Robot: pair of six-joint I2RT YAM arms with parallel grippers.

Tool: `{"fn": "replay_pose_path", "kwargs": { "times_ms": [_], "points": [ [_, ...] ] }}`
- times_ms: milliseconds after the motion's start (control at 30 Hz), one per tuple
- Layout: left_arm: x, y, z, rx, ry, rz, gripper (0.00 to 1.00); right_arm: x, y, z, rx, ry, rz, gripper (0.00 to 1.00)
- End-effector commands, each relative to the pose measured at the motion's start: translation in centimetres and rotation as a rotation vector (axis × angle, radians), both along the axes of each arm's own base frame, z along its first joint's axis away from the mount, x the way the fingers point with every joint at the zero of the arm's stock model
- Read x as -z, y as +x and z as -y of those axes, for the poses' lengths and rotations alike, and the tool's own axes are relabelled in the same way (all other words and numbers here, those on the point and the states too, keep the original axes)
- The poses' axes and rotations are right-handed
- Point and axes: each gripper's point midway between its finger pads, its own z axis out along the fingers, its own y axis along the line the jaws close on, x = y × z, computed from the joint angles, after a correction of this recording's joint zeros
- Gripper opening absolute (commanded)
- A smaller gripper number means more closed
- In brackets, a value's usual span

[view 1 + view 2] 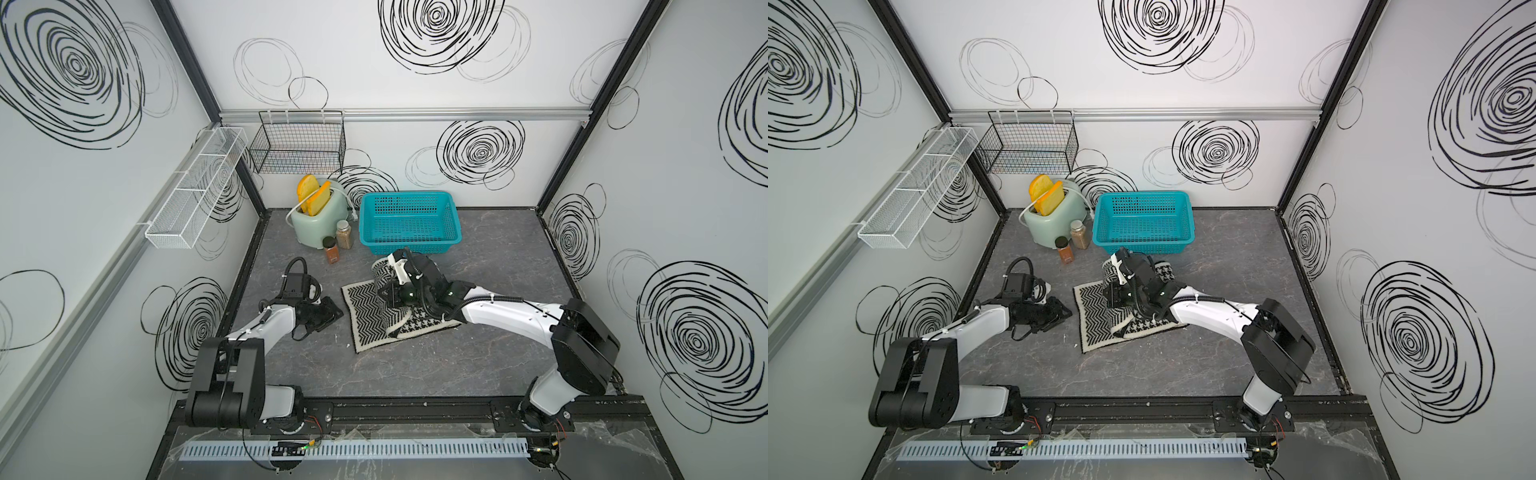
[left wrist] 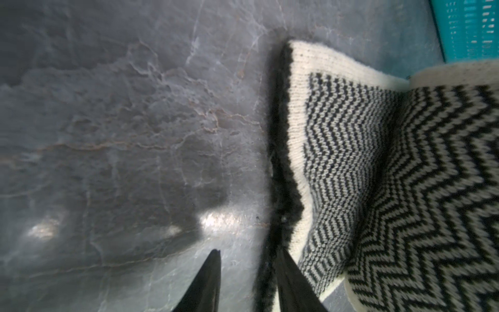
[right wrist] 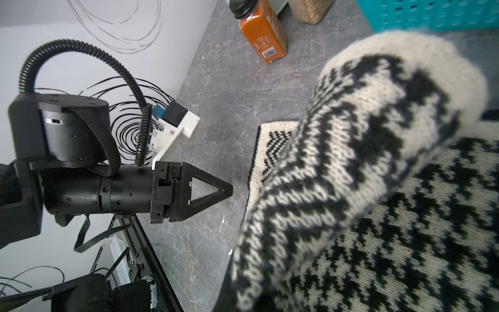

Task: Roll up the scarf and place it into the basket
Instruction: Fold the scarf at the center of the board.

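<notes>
rolled scarf [image 3: 364,140] fills the foreground, orange bottle [image 3: 263,35] standing beyond.

Look at that scarf [image 3: 351,167], soft chunky wool-like knit, fuzzy along its pale edging, the tabletop [image 1: 415,365] smooth grey stone-look with a faint sheen, and the basket [image 1: 411,242] hard perforated turquoise plastic, slightly glossy on its rim.

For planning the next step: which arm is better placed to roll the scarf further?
Probably right: the right tool is on the scarf's rolled part; the left tool is open beside the flat end.
</notes>
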Motion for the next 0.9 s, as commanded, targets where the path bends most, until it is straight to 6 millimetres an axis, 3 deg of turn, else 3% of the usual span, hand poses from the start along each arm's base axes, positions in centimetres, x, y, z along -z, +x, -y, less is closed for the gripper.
{"fn": "replay_pose_path", "kwargs": {
  "times_ms": [0, 133, 233, 467, 600, 667, 733, 800, 867],
  "points": [
    [-0.3, -0.1, -0.6, -0.017, 0.016, 0.009, 0.39, 1.1, -0.4, -1.3, -0.044, -0.002, -0.023, 0.0],
    [-1.0, 0.4, -1.3, -0.034, 0.039, 0.031, 0.4, 2.3, -0.8, -2.2, -0.079, -0.008, -0.053, 0.0],
    [-2.3, 1.1, -2.1, -0.061, 0.05, 0.064, 0.42, 2.8, -1.2, -2.8, -0.108, 0.02, -0.069, 0.11],
    [-6.3, 2.4, -3.6, -0.114, 0.089, 0.164, 0.47, 1.6, -3.0, -5.3, -0.261, 0.151, -0.092, 0.4],
    [-8.4, 2.9, -3.7, -0.101, 0.106, 0.213, 0.51, 0.6, -4.0, -5.4, -0.323, 0.191, -0.093, 0.51],
    [-9.6, 3.0, -3.8, -0.086, 0.125, 0.238, 0.51, -0.6, -4.1, -4.7, -0.327, 0.224, -0.069, 0.56],
    [-10.7, 3.1, -3.4, -0.061, 0.142, 0.26, 0.52, -0.3, -3.4, -3.2, -0.278, 0.172, -0.078, 0.58],
    [-11.6, 3.0, -1.8, -0.007, 0.125, 0.279, 0.52, 0.9, -2.2, -0.2, -0.194, 0.092, -0.099, 0.59],
    [-12.1, 3.0, 0.7, 0.045, 0.076, 0.297, 0.52, 2.5, -0.7, 4.4, -0.086, 0.021, -0.154, 0.59]
  ]
}}
